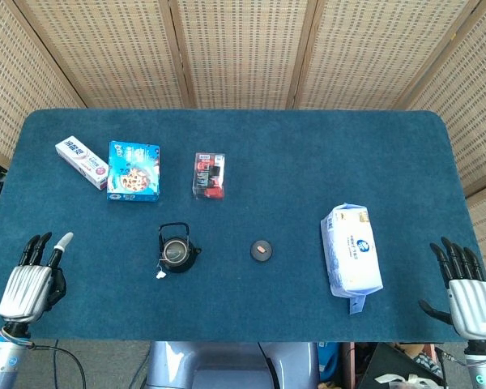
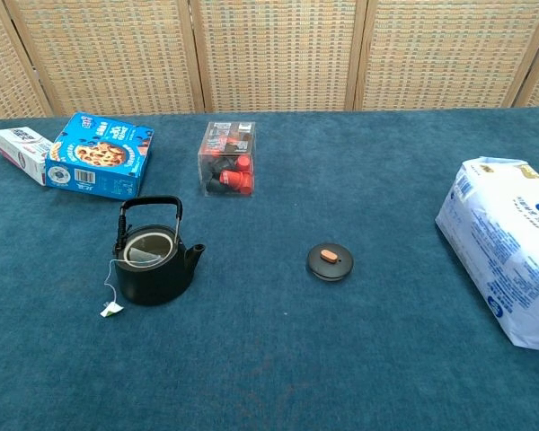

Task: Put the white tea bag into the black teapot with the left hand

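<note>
The black teapot (image 1: 178,250) (image 2: 153,266) stands lidless on the blue table, handle upright. A white tea bag (image 2: 145,257) lies inside it; its string runs over the rim to a small paper tag (image 2: 111,310) (image 1: 159,274) on the cloth at the pot's left. My left hand (image 1: 32,279) hovers at the table's near left corner, fingers extended and empty, far from the pot. My right hand (image 1: 466,290) is at the near right corner, fingers spread, holding nothing. Neither hand shows in the chest view.
The teapot lid (image 1: 262,250) (image 2: 330,260) lies right of the pot. A blue cookie box (image 1: 134,171), a white toothpaste box (image 1: 81,161) and a clear box of red items (image 1: 209,175) sit behind. A white package (image 1: 351,249) lies at right.
</note>
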